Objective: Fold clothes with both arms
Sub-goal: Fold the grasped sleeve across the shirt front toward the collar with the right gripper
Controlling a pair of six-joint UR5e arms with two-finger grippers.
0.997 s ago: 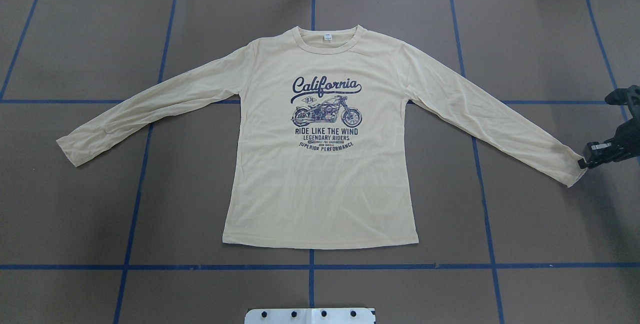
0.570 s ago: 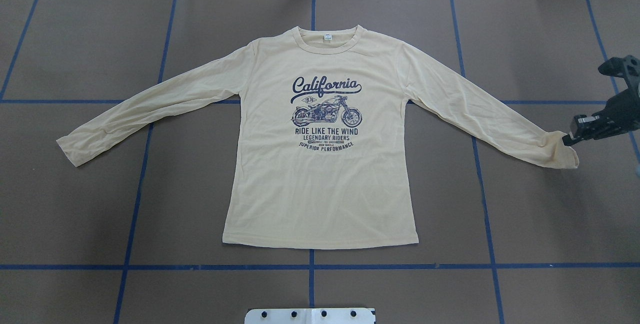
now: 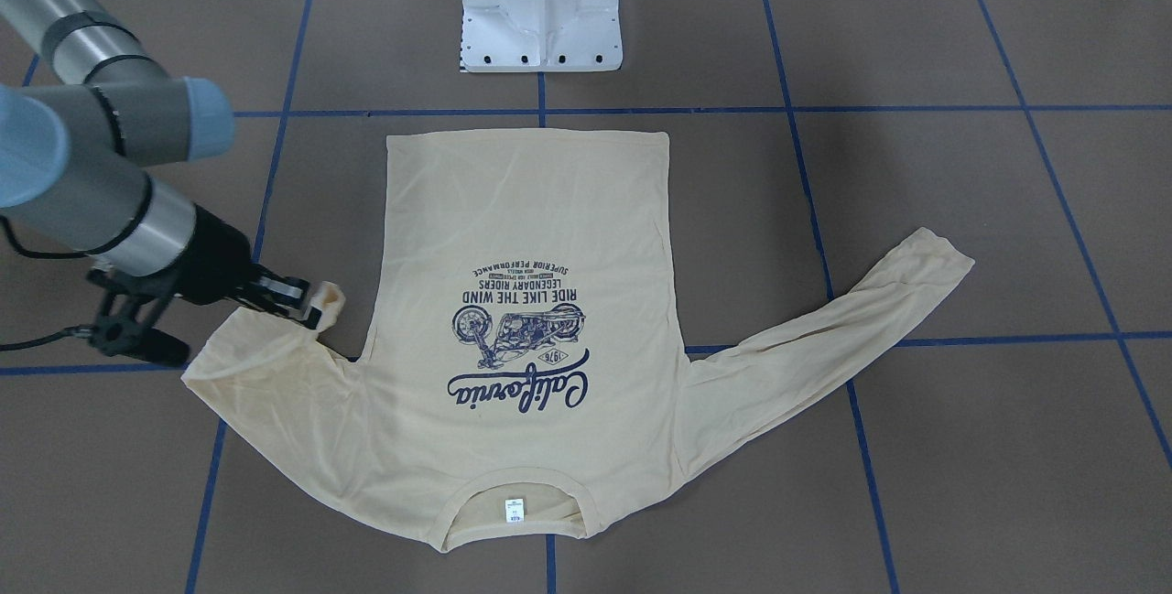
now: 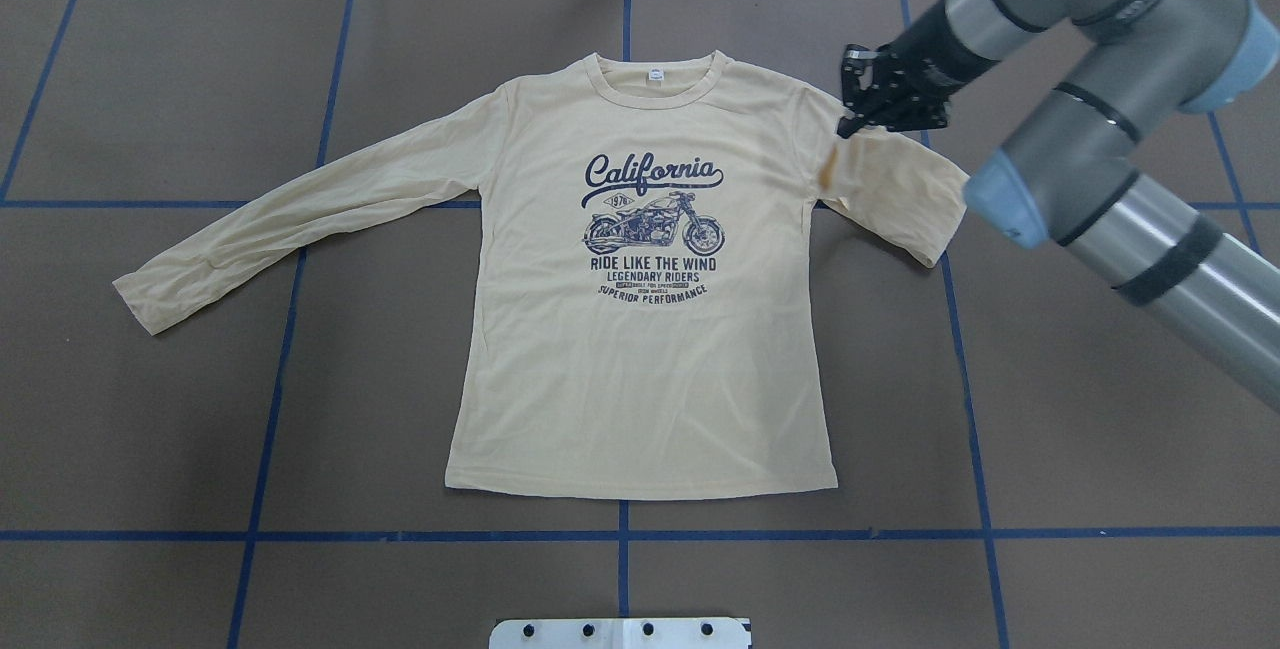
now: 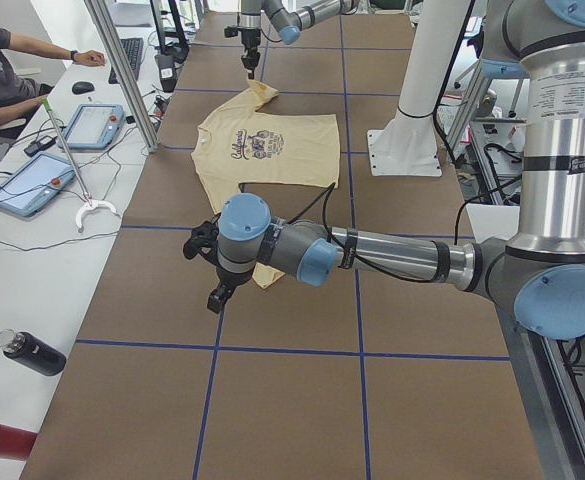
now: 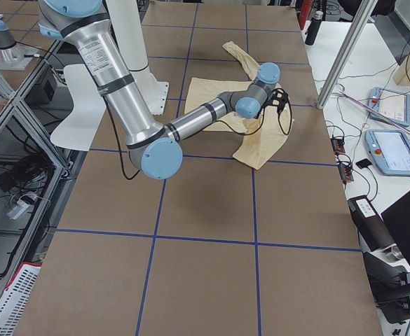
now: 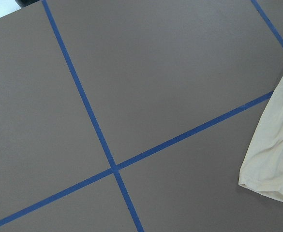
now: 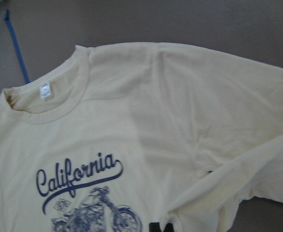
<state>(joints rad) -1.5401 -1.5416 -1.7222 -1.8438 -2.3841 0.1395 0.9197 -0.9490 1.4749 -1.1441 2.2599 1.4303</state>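
Observation:
The cream-yellow shirt [image 4: 640, 349] lies flat, print up, with its neck label [image 4: 654, 75] at the far side. My right gripper [image 4: 850, 124] is shut on the cuff of the shirt's right sleeve [image 4: 905, 194]. It holds the cuff above the right shoulder, so the sleeve is doubled back on itself. The front view shows the same grip [image 3: 307, 301]. The left sleeve [image 4: 300, 209] lies stretched out flat. My left gripper [image 5: 212, 272] shows only in the exterior left view, near that sleeve's cuff [image 7: 272, 164]. I cannot tell whether it is open.
The white pedestal base [image 3: 540, 8] stands on the robot's side of the shirt's hem. Blue tape lines [image 4: 620, 534] cross the brown table. Operators' tablets [image 5: 92, 125] and a black bottle [image 5: 32, 352] sit on the side bench.
My right gripper has moved away from the robot and leftward from the table's right edge to the shirt's right shoulder, carrying the cuff. The sleeve, stretched out before, is now folded back.

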